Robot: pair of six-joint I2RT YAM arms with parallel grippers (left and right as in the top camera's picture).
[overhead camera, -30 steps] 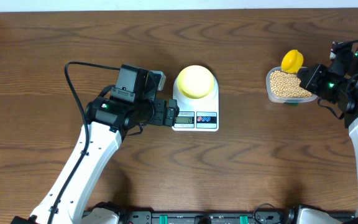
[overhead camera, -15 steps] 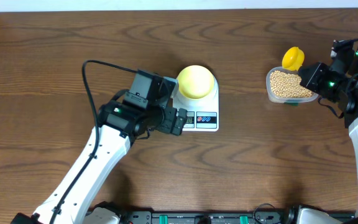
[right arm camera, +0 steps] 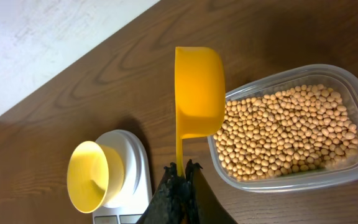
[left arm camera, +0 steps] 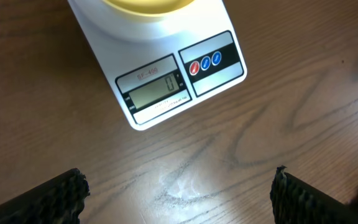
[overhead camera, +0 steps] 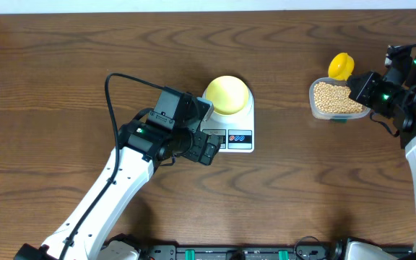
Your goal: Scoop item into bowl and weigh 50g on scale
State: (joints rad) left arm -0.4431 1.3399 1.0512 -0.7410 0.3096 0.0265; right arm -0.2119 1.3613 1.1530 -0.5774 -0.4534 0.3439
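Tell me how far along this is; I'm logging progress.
Done: the empty bowl sits on the scale, which reads zero. In hand: the right hand grips the scoop by the beans. To do: all scooping and weighing.

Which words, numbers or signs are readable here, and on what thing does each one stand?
"0": on the grey display of the scale.
"SF-400": faint, printed just above that display.
Tiny print beside the display, and the signs on the red and blue buttons: too small to read.
Nothing else carries text.
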